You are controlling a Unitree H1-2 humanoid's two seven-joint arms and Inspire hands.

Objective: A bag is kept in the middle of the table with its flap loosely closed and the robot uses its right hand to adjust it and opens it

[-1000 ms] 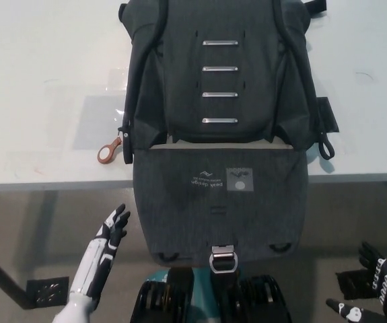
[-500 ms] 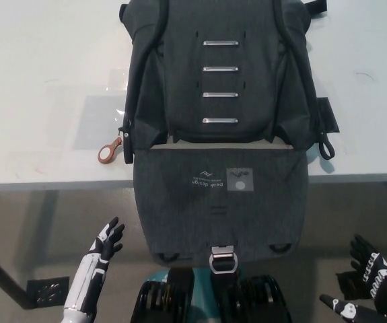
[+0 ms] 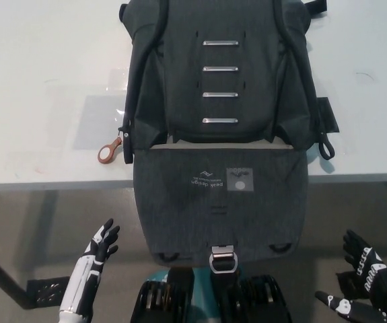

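While nothing is held, the right hand (image 3: 363,282) is seen with fingers spread, below and right of the bag (image 3: 219,101). Its flap (image 3: 220,205) is hung open over the worktop (image 3: 38,81) edge. Left hand (image 3: 102,243), fingers apart, is rested below-left of the bag.

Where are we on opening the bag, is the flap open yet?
Done: the flap looks already open, hanging over the table edge with its buckle at the bottom. In hand: nothing; the right hand and left hand are both open, off the bag. Nothing obvious left.
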